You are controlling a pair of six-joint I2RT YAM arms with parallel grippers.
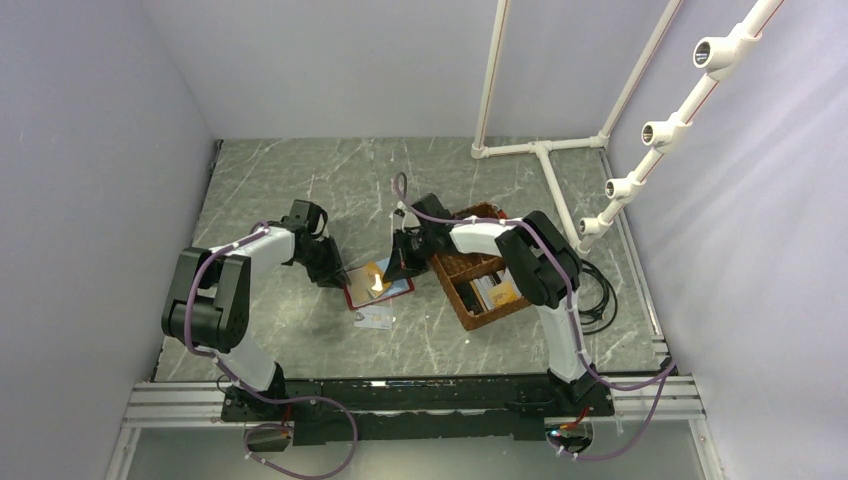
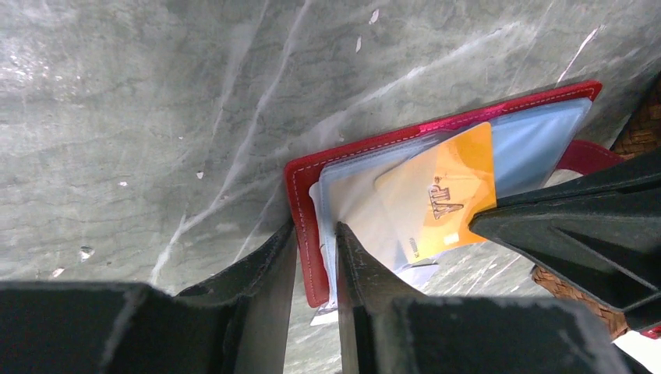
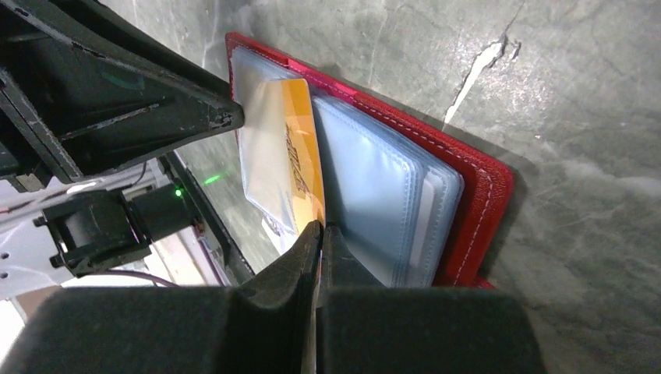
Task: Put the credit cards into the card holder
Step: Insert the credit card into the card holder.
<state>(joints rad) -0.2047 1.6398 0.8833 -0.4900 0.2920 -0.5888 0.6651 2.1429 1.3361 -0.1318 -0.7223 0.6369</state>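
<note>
Far left, the left end effector [image 2: 316, 234] is down at the desk [image 1: 300, 180], and we can see its two fingers drawn in partway and pinching the near-left edge of the red wallet [image 2: 298, 202], red cover and clear plastic sleeves [image 2: 530, 144] caught between them. The wallet lies open and flat on the grey marble top, about midway between the two arms, sleeves facing up. Just beside its near edge a single white card [image 1: 375, 319] rests on the desk by itself. Moving right, the orange card [image 2: 440, 195] sits slanted across the sleeves with one end over the wallet; we cannot tell whether that end is inside a pocket or only lying on top. The other end of it is in the right end effector [image 3: 321, 230], whose fingers are pressed fully together on the card's thin edge, with no gap showing between them. The two end effectors are close together over the wallet, one at each side. Further right, just beside the wallet, stands the brown woven basket [image 1: 448, 285], and we spot more cards [image 1: 497, 292] lying in one of its compartments. Beyond it, black cables [image 1: 598, 290] are bunched at the desk's right edge, and a white pipe frame [image 1: 545, 150] rises at the far right corner.
</note>
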